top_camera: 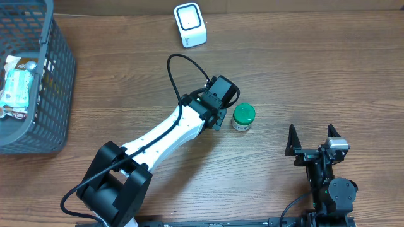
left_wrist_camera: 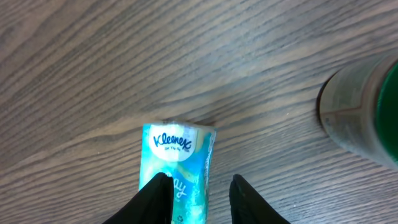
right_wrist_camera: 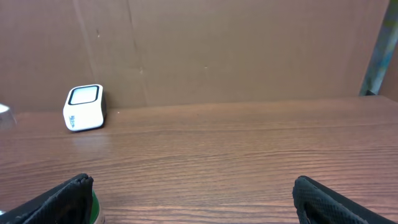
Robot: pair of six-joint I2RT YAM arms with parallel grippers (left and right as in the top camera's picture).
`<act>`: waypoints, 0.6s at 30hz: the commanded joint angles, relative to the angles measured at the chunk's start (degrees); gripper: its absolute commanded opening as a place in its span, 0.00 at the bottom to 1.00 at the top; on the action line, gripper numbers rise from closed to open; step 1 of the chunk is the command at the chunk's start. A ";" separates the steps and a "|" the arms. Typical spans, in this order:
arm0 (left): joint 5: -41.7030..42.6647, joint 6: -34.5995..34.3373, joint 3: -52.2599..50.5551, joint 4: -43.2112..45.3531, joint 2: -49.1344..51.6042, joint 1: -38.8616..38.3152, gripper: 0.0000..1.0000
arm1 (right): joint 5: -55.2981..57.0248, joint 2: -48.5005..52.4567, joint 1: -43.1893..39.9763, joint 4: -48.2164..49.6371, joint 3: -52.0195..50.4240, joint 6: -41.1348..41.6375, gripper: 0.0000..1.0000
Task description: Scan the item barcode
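Tissue pack (left_wrist_camera: pixel 177 155), teal with a Kleenex label, lies flat on the wooden table (top_camera: pixel 126 75) in the lower middle of the left wrist view, its labelled end pointing up the frame. The left gripper (left_wrist_camera: pixel 198 182) hovers above the pack's near end. Its jaws stand a little apart: one black finger (left_wrist_camera: pixel 155 196) overlaps the pack's left edge, while a thin strip of bare wood shows between the other finger and the pack's right edge.

In the overhead view the left arm reaches from the bottom left to the centre of the frame and hides the pack beneath its wrist. A small jar with a green lid (top_camera: pixel 243 116) stands just right of that wrist, apart from it.

The white scanner (top_camera: pixel 190 24) sits at the top centre, well away from the pack. A grey mesh basket (top_camera: pixel 53 82) fills the upper left corner and holds some packaged goods.

The right gripper (top_camera: pixel 312 140) rests at the lower right, jaws spread wide with nothing between them.
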 commanded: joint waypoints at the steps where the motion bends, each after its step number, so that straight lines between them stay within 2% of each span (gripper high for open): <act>1: -1.20 -0.33 -1.64 0.26 -0.72 0.11 0.32 | 0.57 -0.46 -0.20 0.33 -0.61 0.22 1.00; 18: -1.25 -2.36 -6.32 5.42 -0.70 0.09 0.29 | 0.55 -0.46 -0.20 0.33 -0.61 0.22 1.00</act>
